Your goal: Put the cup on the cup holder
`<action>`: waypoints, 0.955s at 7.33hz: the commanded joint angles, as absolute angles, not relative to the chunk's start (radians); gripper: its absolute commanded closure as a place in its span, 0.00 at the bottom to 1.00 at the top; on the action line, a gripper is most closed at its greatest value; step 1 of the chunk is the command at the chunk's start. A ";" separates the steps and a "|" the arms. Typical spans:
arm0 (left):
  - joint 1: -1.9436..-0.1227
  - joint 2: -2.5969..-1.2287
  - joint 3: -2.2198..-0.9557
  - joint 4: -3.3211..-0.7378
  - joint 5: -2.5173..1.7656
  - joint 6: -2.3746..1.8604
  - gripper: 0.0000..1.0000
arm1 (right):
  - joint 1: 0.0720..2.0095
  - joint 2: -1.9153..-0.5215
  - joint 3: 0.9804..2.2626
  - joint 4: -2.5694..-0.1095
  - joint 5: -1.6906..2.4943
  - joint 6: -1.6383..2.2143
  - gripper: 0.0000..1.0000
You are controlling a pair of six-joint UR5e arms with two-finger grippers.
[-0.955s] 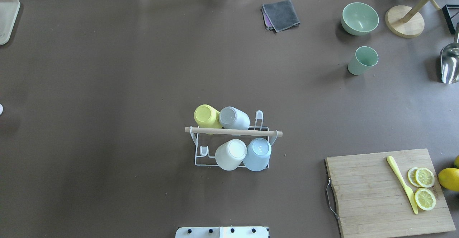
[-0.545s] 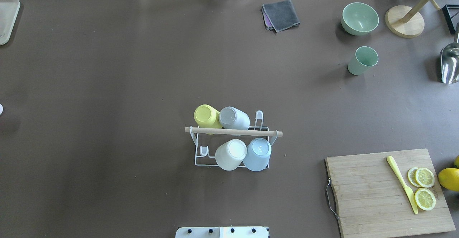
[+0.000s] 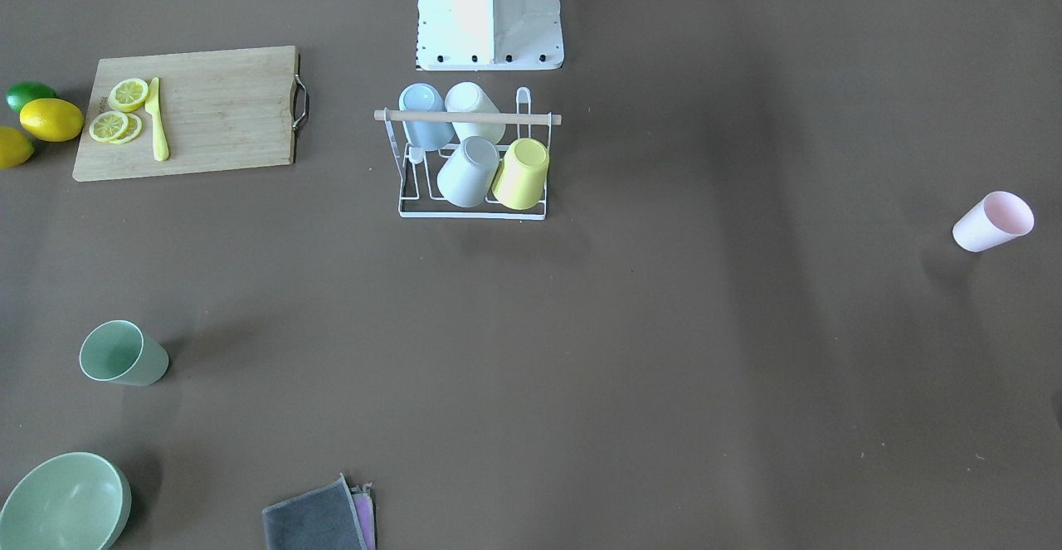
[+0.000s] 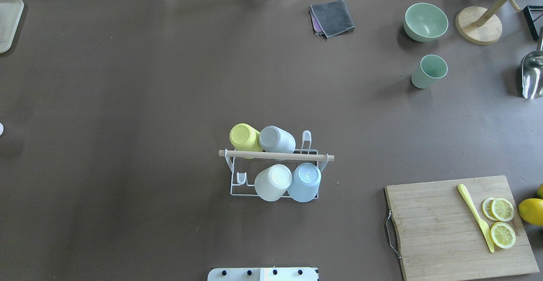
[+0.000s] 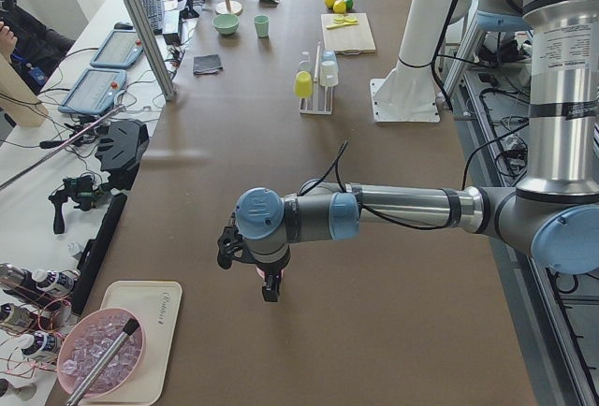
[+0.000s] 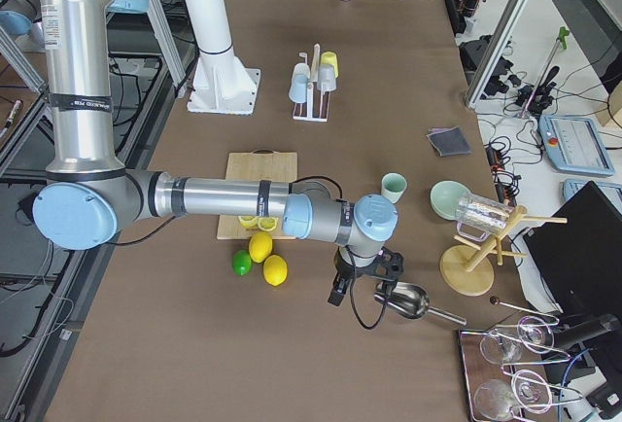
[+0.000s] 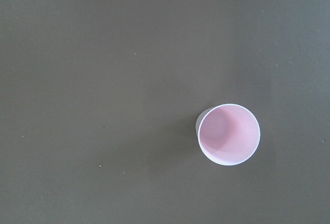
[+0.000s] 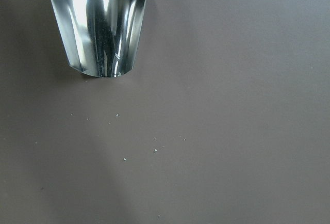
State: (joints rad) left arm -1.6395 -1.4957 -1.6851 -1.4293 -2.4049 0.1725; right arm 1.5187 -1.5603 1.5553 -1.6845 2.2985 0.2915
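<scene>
The white wire cup holder (image 4: 275,155) with a wooden rod stands mid-table and carries a yellow, a grey, a white and a blue cup upside down; it also shows in the front view (image 3: 465,117). A pink cup (image 3: 992,221) stands upright at the table's far left end and shows in the left wrist view (image 7: 229,133). My left gripper (image 5: 269,289) hovers above it; I cannot tell if it is open. A green cup (image 4: 428,71) stands upright at the back right. My right gripper (image 6: 338,293) hangs beside a metal scoop (image 6: 403,300); I cannot tell its state.
A wooden cutting board (image 4: 437,230) with lemon slices and a yellow knife lies front right, with lemons (image 4: 531,211) beside it. A green bowl (image 4: 425,21), a grey cloth (image 4: 332,17) and a wooden stand (image 4: 478,26) sit along the back. A tray (image 4: 8,22) lies back left.
</scene>
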 commanded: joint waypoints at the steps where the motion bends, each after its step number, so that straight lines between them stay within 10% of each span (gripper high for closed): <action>1: -1.637 -1.496 -1.674 -1.431 -2.405 0.173 0.02 | 1.519 -1.559 1.562 -1.684 2.307 0.293 0.00; 7: -1.525 -1.591 -1.709 -1.445 -2.395 0.169 0.02 | 1.519 -1.560 1.560 -1.684 2.309 0.293 0.00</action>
State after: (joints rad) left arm -1.5513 -1.5582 -1.6925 -1.4482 -2.3978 0.1715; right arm 1.5187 -1.5600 1.5601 -1.6843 2.3084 0.2930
